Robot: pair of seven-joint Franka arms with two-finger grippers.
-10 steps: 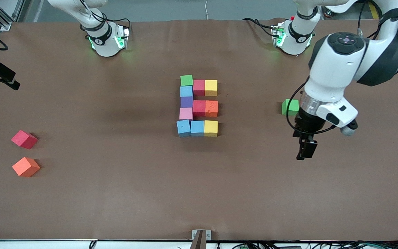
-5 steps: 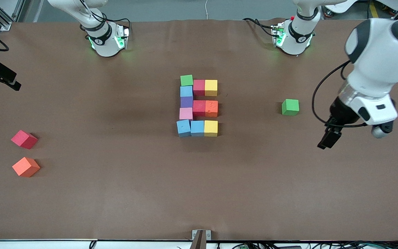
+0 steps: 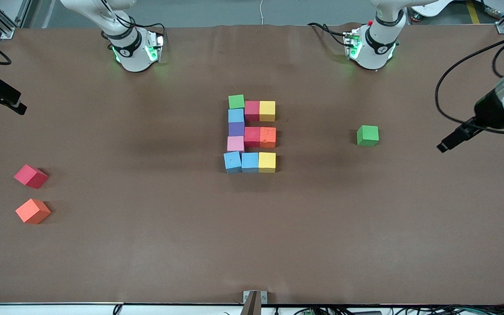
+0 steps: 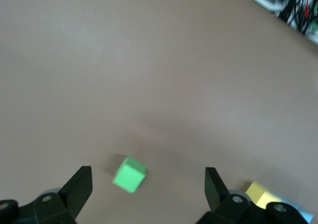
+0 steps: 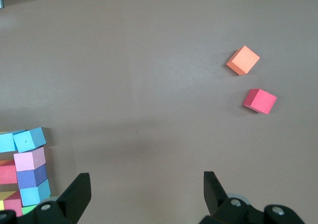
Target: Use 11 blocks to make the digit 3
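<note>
Brown matting covers the table (image 3: 147,245). At its centre, eleven touching blocks (image 3: 236,129) form the digit 3 (image 3: 252,136), apparently complete. Spares lie apart: a green cube (image 3: 367,135) toward the left arm's end, red (image 3: 30,176) and orange (image 3: 33,211) toward the right's. Left gripper (image 3: 453,141) and right gripper (image 5: 146,191) hang wide, empty, likely parked clear

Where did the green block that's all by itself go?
The lone green block sits flat on the table, apart from the digit 3, toward the left arm's end. The open left gripper is high in the air, well away from it.
</note>
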